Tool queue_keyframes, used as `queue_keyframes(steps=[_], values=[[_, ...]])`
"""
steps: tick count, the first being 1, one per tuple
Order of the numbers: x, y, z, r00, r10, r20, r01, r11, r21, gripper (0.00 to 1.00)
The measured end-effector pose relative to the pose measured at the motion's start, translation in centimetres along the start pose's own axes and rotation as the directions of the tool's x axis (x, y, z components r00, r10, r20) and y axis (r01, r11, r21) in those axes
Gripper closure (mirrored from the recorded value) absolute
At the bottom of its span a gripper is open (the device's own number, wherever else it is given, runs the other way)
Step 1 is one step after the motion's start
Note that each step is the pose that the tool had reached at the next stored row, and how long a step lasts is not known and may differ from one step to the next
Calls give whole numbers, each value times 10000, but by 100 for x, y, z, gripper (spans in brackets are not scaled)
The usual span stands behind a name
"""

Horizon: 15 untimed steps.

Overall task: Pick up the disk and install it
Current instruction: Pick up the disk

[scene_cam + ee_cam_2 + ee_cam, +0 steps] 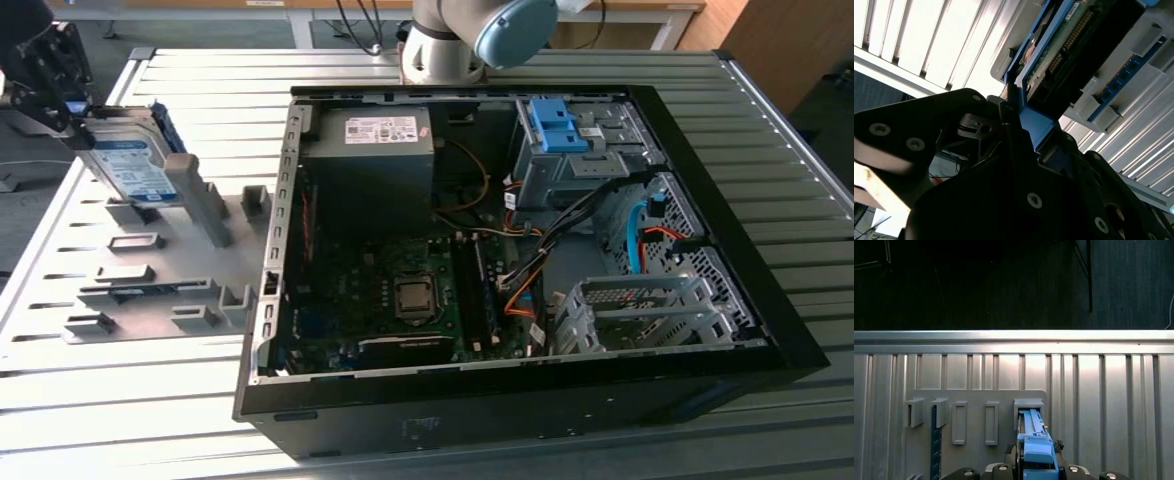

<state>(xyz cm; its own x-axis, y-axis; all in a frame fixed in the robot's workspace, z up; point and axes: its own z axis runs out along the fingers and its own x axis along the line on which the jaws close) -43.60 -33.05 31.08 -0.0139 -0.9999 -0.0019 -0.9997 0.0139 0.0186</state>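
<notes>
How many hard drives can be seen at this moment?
1. The disk stands on edge at the grey rack on the exterior view's left, held by the gripper. Others may be hidden inside the computer case.

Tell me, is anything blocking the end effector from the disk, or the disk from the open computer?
Nothing separates the end effector from the disk; it already grips it over the grey holder. Toward the computer case, the holder's upright post and the case's side wall stand between at table level. Above them, nothing visible does.
</notes>
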Motion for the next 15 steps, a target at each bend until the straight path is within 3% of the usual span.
queue_keyframes(steps=[15], values=[[0,1,-64,10000,0,-5,0,10000,1,64]])
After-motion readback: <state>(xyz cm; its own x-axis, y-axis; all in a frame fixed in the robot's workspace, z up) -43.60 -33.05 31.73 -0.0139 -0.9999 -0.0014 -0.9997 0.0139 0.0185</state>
